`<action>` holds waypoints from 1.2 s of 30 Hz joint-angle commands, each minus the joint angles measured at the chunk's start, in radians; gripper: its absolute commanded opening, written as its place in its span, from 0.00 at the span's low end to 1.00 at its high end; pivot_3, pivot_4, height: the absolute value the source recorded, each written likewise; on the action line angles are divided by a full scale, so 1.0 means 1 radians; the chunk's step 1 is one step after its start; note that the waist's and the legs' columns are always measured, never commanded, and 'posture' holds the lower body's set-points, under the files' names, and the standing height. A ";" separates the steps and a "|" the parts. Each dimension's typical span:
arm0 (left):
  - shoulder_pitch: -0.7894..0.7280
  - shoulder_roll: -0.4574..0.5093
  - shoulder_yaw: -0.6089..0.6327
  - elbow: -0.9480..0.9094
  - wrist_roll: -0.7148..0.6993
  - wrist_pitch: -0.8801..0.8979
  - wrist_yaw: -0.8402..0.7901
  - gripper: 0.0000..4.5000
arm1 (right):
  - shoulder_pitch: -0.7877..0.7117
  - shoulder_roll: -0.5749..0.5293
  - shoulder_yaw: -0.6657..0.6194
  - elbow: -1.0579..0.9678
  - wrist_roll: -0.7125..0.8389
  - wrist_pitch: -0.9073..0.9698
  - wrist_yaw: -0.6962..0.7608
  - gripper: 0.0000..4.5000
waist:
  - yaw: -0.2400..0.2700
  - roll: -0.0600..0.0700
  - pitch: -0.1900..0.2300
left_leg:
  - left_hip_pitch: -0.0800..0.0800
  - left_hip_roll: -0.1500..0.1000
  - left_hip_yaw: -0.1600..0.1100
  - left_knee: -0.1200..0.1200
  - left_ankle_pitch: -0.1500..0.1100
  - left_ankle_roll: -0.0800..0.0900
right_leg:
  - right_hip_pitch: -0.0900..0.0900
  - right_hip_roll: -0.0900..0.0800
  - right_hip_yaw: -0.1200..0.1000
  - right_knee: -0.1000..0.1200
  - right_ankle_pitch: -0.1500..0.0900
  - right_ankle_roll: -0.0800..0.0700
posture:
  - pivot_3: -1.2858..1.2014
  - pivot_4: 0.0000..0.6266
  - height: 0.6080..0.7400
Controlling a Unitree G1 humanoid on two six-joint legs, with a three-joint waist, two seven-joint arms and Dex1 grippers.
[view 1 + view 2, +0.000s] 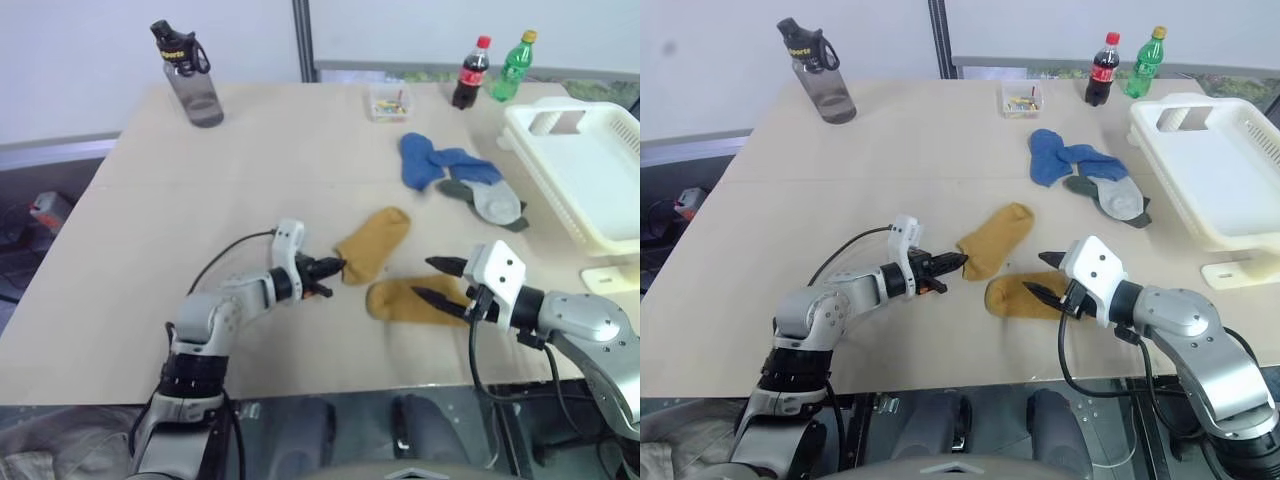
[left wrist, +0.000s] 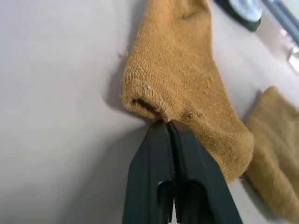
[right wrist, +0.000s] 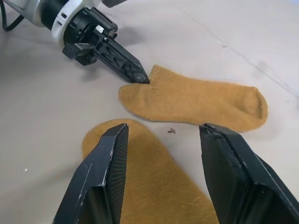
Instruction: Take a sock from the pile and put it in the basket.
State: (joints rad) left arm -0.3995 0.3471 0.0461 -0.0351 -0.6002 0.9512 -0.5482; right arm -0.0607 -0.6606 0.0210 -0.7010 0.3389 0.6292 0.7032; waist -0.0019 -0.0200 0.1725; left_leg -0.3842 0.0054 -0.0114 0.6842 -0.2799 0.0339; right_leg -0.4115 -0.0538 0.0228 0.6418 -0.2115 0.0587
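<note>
Two mustard-yellow socks lie apart from the pile [image 1: 462, 178] of blue and grey socks at the table's right. My left gripper [image 1: 335, 268] is shut, its tips pinching the near edge of the upper mustard sock [image 1: 375, 240]; the cloth puckers at the tips [image 2: 167, 122]. That sock lies flat on the table. My right gripper [image 1: 425, 278] stands open just above the lower mustard sock [image 1: 398, 300], with nothing between its fingers [image 3: 100, 177]. The white slatted basket [image 1: 590, 170] sits at the far right of the table.
A dark water bottle [image 1: 190, 75] stands at the back left. A small clear box [image 1: 388, 102], a cola bottle [image 1: 468, 72] and a green bottle [image 1: 513, 65] stand along the back edge. A flat white piece [image 1: 610, 278] lies by the basket's near end.
</note>
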 commanded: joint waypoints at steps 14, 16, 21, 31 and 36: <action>-0.276 0.641 0.176 0.167 -0.246 0.195 -0.632 0.01 | 0.024 0.009 -0.047 -0.016 0.027 -0.038 -0.034 0.55 | -0.003 -0.003 0.003 | -0.005 0.001 0.000 0.000 0.000 0.000 | -0.004 0.001 -0.001 -0.001 -0.002 -0.002 | 0.52 0.24 1.00; -0.356 0.650 0.131 0.151 -0.254 0.239 -0.639 0.01 | 0.029 0.013 -0.052 -0.015 0.031 -0.039 -0.041 0.55 | 0.001 -0.003 0.003 | -0.007 0.001 -0.001 0.000 0.000 0.000 | -0.006 0.000 -0.002 -0.002 -0.001 0.000 | 0.52 0.24 1.00; -0.349 0.469 -0.044 0.040 -0.192 0.252 -0.513 0.01 | 0.052 0.020 -0.066 -0.025 0.029 -0.034 -0.066 0.55 | 0.002 -0.002 0.002 | -0.008 0.000 0.000 0.000 0.000 0.000 | -0.007 0.000 -0.001 -0.001 -0.001 0.001 | 0.52 0.24 1.00; -0.342 -0.110 -0.233 0.242 0.092 0.006 -0.109 0.01 | 0.137 0.019 -0.119 -0.116 0.043 0.040 -0.142 0.55 | 0.005 -0.004 0.003 | -0.012 0.000 0.000 0.003 0.000 0.000 | -0.009 0.001 0.000 0.000 0.000 0.001 | 0.52 0.24 1.00; -0.346 -0.156 -0.142 0.216 0.066 -0.007 -0.079 0.41 | 0.101 0.027 -0.113 -0.121 0.066 0.109 -0.178 0.55 | 0.000 -0.003 0.003 | -0.011 0.000 0.000 0.003 0.000 0.000 | -0.009 0.001 0.000 0.000 0.000 0.001 | 0.52 0.24 1.00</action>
State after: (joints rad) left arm -0.7302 0.1848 -0.1615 0.2185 -0.5154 0.9643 -0.6414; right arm 0.0657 -0.6372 -0.0646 -0.7794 0.3840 0.7097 0.5478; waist -0.0023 -0.0232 0.1752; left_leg -0.3952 0.0056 -0.0118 0.6871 -0.2799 0.0340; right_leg -0.4205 -0.0528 0.0229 0.6421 -0.2118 0.0598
